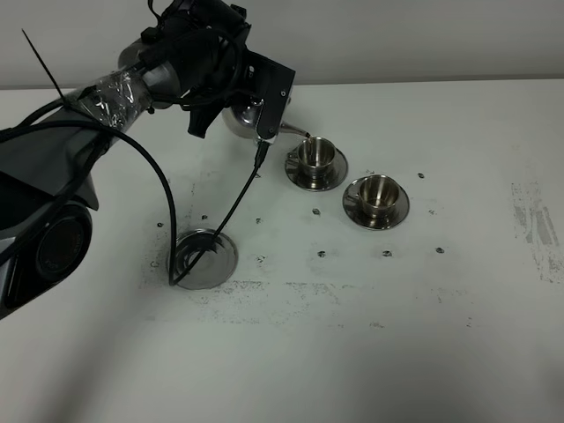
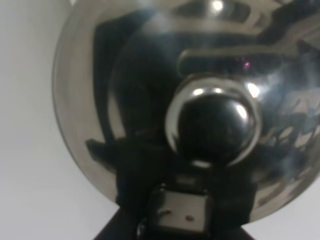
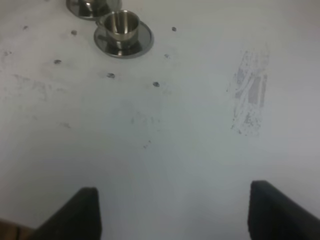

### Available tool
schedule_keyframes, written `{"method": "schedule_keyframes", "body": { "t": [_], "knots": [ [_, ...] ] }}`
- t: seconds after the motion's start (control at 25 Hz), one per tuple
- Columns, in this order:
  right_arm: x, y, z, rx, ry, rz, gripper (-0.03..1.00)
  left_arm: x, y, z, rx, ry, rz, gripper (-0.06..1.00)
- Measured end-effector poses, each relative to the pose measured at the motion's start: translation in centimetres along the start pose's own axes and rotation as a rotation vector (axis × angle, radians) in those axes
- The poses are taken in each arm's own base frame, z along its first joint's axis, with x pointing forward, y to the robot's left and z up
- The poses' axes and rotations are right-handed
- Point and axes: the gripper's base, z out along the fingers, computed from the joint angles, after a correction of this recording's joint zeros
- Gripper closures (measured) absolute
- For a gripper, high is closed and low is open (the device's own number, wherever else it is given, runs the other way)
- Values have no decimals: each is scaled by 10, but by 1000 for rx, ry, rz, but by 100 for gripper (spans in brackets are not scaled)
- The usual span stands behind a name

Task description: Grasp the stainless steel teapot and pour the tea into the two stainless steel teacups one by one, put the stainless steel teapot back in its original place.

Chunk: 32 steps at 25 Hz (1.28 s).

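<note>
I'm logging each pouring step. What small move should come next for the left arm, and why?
Probably tilt the stainless steel teapot slightly more toward the nearer teacup: its spout tip sits at that cup's rim, and I see no tea stream.

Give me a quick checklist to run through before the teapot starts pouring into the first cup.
1. Left end effector shut on the stainless steel teapot: ok.
2. Spout tip at the rim of the left teacup: ok.
3. Left teacup and right teacup upright: ok.
4. How full the left teacup is: cannot tell.
5. Coaster bare for the return, though the cable crosses it in the high view: ok.
6. Right end effector open, well back from the teacups: ok.
</note>
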Motion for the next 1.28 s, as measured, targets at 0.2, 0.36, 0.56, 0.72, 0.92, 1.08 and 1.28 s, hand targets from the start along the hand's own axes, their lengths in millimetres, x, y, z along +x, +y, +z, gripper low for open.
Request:
{"method": "schedule_keyframes", "body": {
  "t": [0.2,0.36,0.56,0.72,0.92,1.08,1.28],
  "knots": [
    [0,0,0,1,0,0,38,0,1,0,-10,-1,2,77],
    [0,0,0,2,0,-1,38,0,2,0,-20,0,5,77],
    [0,0,0,2,0,-1,38,1,3,0,-31,14,17,77],
    [0,0,0,2,0,-1,38,1,3,0,-35,14,19,77],
    [0,0,0,2,0,-1,38,1,4,0,-42,17,22,77],
    [0,-1,0,7,1,-4,38,2,4,0,-49,20,40,77],
    [0,-1,0,7,1,-4,38,2,5,0,-54,26,51,77]
  ]
}}
